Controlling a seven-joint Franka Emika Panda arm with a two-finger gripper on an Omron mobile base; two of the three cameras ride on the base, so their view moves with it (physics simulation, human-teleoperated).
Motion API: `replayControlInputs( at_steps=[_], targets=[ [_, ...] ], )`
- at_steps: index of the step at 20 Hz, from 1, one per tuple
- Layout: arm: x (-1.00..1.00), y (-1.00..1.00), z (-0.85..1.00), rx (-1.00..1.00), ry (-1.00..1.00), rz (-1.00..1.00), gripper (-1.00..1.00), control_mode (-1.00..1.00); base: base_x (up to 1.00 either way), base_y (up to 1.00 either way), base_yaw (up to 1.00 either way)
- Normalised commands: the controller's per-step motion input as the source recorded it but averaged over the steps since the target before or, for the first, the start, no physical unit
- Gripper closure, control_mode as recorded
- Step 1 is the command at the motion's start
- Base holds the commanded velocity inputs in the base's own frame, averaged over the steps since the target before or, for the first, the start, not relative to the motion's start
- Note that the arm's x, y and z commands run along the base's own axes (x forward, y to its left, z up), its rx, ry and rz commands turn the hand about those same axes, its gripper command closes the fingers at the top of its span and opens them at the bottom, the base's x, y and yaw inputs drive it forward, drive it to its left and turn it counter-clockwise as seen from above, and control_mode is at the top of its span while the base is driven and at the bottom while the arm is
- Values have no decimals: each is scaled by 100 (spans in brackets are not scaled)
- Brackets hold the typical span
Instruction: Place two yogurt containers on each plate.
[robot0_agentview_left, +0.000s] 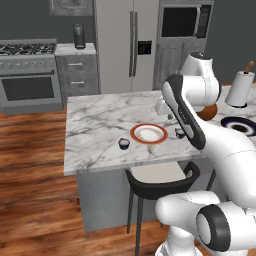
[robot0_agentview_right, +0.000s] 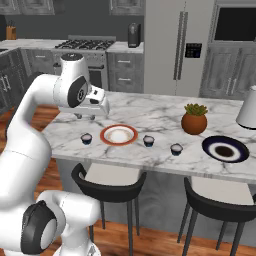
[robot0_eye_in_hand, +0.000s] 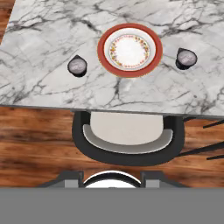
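- Claw (robot0_agentview_right: 91, 116) hangs high in front of the counter (robot0_agentview_left: 95, 130), over the stool by its front edge, clear of everything; holds nothing. Fingertips sit at the bottom edge of the hand view, spread wide apart.
- Orange-rim plate (robot0_eye_in_hand: 130, 50) flat on the counter near the front edge, white centre bare, nothing on it. Same plate in left base view (robot0_agentview_left: 149, 134) and right base view (robot0_agentview_right: 118, 135).
- Left yogurt cup (robot0_eye_in_hand: 77, 66) on bare marble, near that plate's left side, not touching. Also at (robot0_agentview_left: 124, 144) and (robot0_agentview_right: 86, 138).
- Second yogurt cup (robot0_eye_in_hand: 186, 58) on the opposite side of the plate, near but apart; seen at (robot0_agentview_right: 148, 141), and in left base view (robot0_agentview_left: 179, 133) partly behind the arm.
- Third yogurt cup (robot0_agentview_right: 176, 149) further right, between the second cup and the navy-rim plate (robot0_agentview_right: 225, 149), touching neither.
- Navy-rim plate lies near the right end of the counter, dark centre patch; can't tell whether that's a cup or part of the plate. Also visible at (robot0_agentview_left: 240, 125).
- Potted plant (robot0_agentview_right: 194, 119) in a terracotta pot stands behind the third cup, well back from the front edge.
- White paper-towel roll (robot0_agentview_left: 239, 89) upright at the far right.
- Black stool (robot0_eye_in_hand: 127, 138) with pale seat tucked under the counter edge, directly below the orange-rim plate in the hand view.
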Motion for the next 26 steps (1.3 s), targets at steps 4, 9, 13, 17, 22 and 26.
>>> replayControlInputs(
  at_steps=[4,9,13,17,22,26],
  targets=[
    [-7,4,-1,0,-1,0,-100,-100,0,0,0],
    [5,45,-4,0,5,0,-100,-100,0,0,0],
    [24,64,-12,0,17,0,-100,-100,0,0,0],
    [32,55,-29,0,6,0,-100,-100,0,0,0],
    [17,41,-45,-1,3,0,-100,-100,0,0,0],
    [0,9,-43,0,14,0,-100,-100,0,0,0]
  ],
)
